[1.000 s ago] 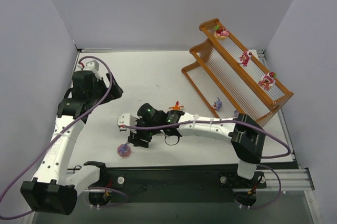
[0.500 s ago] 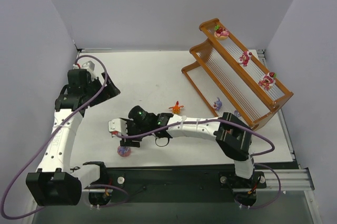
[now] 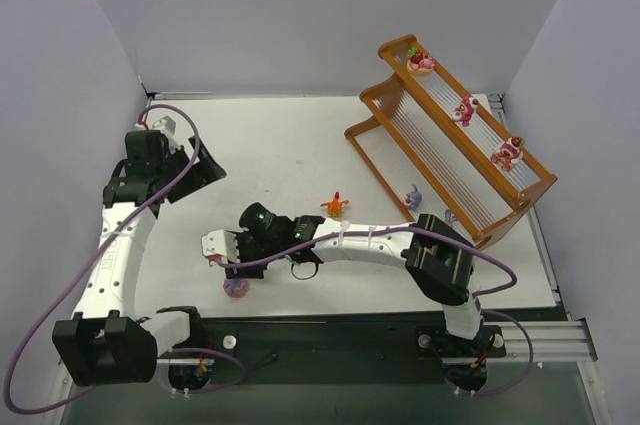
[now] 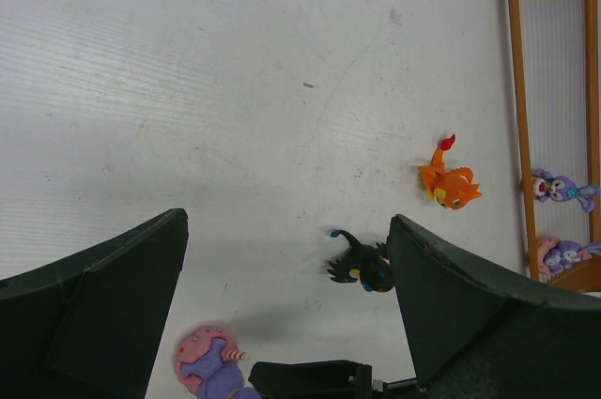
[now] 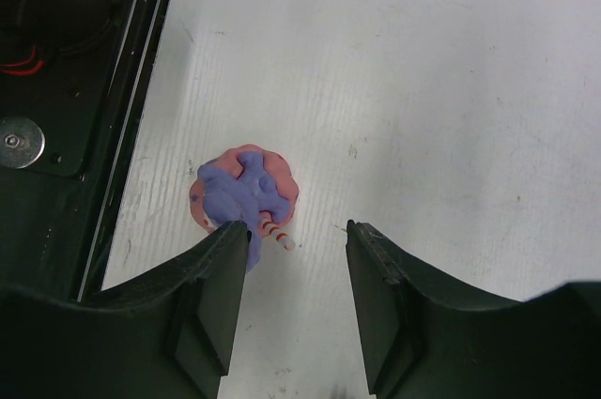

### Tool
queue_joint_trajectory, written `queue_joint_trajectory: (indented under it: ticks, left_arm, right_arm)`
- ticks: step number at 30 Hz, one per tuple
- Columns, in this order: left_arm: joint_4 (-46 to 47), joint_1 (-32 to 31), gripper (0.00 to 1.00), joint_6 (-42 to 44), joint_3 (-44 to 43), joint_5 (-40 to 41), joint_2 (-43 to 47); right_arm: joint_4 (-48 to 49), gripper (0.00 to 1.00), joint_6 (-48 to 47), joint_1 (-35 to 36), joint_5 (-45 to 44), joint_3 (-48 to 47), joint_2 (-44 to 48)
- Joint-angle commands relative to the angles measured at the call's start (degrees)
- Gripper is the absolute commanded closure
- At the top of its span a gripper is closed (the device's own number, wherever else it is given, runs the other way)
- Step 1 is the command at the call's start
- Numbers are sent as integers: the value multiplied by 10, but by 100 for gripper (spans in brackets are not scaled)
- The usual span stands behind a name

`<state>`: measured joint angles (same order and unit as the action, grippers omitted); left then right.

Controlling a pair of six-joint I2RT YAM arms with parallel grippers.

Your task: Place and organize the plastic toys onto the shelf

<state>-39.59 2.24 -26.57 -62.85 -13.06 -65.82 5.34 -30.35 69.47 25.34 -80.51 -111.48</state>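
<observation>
Hovering over the tabletop [image 5: 423, 89], your right gripper [image 5: 296, 235] stands parted, empty; the toy [image 5: 242, 191], purple on pink, lies just ahead, off-centre.

Has right arm [image 3: 350, 240] stretched far leftward, low over the surface, jaws partly apart. Holds left arm [image 3: 112, 245] raised at far left, jaws wide, empty.
</observation>
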Motion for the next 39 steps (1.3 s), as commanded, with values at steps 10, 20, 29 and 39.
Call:
queue_joint_trajectory:
  ticks: [10, 20, 29, 39]
  left_arm:
    - [31, 16, 3, -16, 29, -24, 27]
    - [40, 17, 3, -31, 44, -33, 36]
    - [45, 18, 3, -38, 54, -36, 39]
    - [35, 18, 3, -32, 48, -25, 42]
  right_arm:
    - [25, 53, 7, 6, 16, 39, 61]
    - [12, 54, 19, 17, 16, 48, 68]
    - [28, 62, 30, 23, -4, 63, 58]
    - [67, 71, 48, 24, -32, 43, 26]
